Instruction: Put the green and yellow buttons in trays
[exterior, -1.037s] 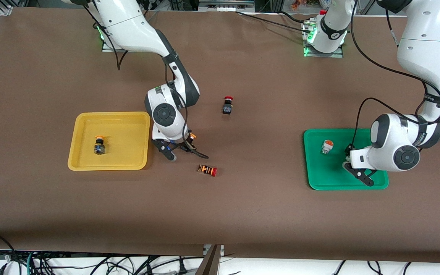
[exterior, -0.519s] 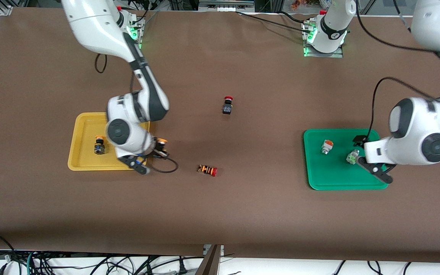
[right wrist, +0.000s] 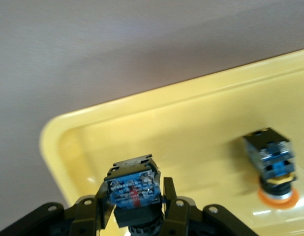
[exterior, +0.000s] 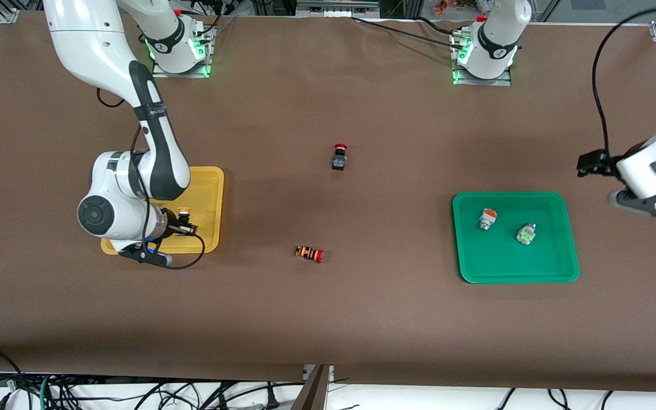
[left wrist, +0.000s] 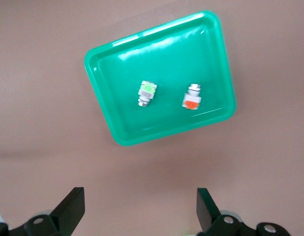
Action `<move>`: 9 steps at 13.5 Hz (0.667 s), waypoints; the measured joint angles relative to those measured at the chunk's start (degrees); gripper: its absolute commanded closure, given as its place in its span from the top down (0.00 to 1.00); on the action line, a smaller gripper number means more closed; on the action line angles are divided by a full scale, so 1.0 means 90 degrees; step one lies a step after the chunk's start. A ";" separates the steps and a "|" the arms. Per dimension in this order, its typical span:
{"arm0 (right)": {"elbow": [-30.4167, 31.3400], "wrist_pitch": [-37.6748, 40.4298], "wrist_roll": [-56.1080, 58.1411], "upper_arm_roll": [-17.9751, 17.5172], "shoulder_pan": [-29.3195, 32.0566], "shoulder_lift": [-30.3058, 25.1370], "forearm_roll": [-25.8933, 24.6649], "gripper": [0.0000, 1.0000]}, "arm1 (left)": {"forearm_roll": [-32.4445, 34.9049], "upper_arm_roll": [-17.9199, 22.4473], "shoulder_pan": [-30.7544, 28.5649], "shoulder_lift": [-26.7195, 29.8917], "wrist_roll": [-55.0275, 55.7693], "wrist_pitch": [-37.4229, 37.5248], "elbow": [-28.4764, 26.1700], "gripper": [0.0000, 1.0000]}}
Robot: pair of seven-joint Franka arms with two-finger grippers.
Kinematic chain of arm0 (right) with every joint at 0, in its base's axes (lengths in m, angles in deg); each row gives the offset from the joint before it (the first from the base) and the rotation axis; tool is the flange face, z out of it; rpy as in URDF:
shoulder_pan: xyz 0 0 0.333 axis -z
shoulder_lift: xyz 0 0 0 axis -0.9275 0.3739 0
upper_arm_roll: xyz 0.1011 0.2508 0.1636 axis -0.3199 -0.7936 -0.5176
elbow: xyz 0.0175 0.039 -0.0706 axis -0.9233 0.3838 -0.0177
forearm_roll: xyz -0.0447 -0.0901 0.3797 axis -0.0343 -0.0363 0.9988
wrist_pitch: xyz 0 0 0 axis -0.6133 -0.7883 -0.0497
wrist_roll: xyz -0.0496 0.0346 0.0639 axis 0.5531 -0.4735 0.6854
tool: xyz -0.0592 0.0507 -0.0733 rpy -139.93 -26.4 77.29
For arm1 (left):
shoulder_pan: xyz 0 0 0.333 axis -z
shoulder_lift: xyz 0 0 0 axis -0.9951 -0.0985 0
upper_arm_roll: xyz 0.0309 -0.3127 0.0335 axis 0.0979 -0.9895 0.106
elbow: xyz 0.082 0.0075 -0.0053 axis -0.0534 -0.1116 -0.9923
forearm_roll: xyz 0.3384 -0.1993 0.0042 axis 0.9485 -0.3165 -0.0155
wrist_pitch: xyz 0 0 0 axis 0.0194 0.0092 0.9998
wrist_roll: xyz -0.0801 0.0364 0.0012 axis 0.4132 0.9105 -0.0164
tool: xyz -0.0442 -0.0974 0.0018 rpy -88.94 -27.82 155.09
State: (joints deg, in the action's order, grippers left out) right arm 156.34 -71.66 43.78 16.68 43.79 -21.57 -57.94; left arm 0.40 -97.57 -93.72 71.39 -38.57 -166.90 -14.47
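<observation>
My right gripper [exterior: 177, 225] is over the yellow tray [exterior: 208, 188], above its corner nearest the front camera. It is shut on a yellow-capped button [exterior: 183, 215] with a black-and-blue body [right wrist: 132, 184]. A second yellow-capped button [right wrist: 272, 164] lies in the yellow tray [right wrist: 191, 123]; the arm hides it in the front view. The green tray [exterior: 550, 262] holds an orange-faced white button [exterior: 487, 218] and a green-faced one [exterior: 525, 233]. My left gripper [exterior: 647, 206] is open and empty, up off the green tray toward the left arm's end. The left wrist view shows the gripper [left wrist: 139, 201], the tray [left wrist: 117, 64] and both buttons [left wrist: 147, 92], [left wrist: 192, 98].
A red-capped black button [exterior: 339, 156] stands near the table's middle. A red-capped button with an orange-striped body [exterior: 309, 253] lies nearer the front camera, between the trays. A cable loop [exterior: 191, 259] hangs from the right wrist.
My right gripper has carried the yellow-capped button from the table beside the yellow tray to over it. My left gripper has let go of the green-faced button in the green tray and pulled away.
</observation>
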 measured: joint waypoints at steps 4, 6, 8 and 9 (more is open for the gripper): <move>0.0066 0.0055 0.0219 0.0068 0.0171 -0.0016 0.0000 0.99 | -0.0482 0.1001 0.0760 0.0829 0.0466 -0.0269 -0.0308 1.00; 0.0046 0.0118 0.0222 0.0113 0.0171 -0.0089 0.0001 0.99 | -0.0646 0.1471 0.1113 0.1285 0.0922 -0.1164 -0.1178 1.00; -0.0003 0.0372 0.0228 0.0174 0.0171 -0.0232 0.0001 0.99 | -0.0703 0.1506 0.1142 0.1512 0.1091 -0.1575 -0.1747 1.00; -0.0063 0.0534 0.0243 0.0217 0.0172 -0.0320 0.0001 0.99 | -0.0712 0.1504 0.1166 0.1542 0.1116 -0.1576 -0.1829 1.00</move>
State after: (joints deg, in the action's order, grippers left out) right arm 155.78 -66.86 45.97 18.63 45.33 -24.45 -57.94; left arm -6.00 -84.04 -83.22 85.26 -28.52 -181.09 -30.93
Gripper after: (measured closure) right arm 0.009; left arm 0.000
